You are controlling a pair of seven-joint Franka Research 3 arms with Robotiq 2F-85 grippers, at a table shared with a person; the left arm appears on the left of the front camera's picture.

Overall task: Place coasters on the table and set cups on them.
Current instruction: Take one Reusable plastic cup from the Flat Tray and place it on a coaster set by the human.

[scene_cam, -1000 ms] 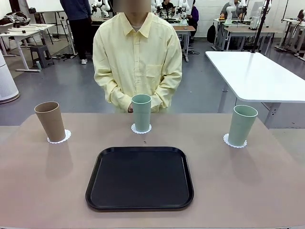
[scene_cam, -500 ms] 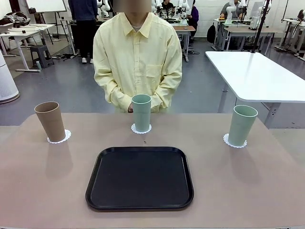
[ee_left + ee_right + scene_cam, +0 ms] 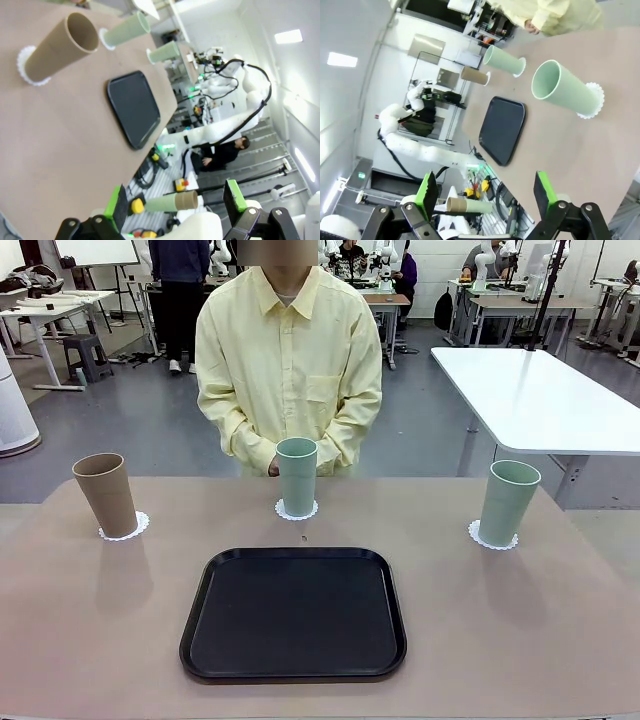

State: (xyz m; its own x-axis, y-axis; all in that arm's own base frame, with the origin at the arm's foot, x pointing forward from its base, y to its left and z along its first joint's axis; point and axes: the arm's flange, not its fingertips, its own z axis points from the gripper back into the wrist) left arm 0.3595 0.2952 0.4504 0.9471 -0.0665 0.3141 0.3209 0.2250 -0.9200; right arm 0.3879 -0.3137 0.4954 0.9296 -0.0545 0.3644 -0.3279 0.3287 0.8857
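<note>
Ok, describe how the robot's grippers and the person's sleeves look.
The left gripper and right gripper each have black angular two-finger frames with bright green pads at the tips. White rounded arm segments with black cables show behind them. The person's sleeves are pale yellow, long, buttoned-shirt cloth.

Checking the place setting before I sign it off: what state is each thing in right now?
Brown cup: upright on its coaster.
Middle green cup: upright on its coaster.
Right green cup: upright on its coaster.
Black tray: flat, nothing on it.
Left gripper: open, holding nothing.
Right gripper: open, holding nothing.
</note>
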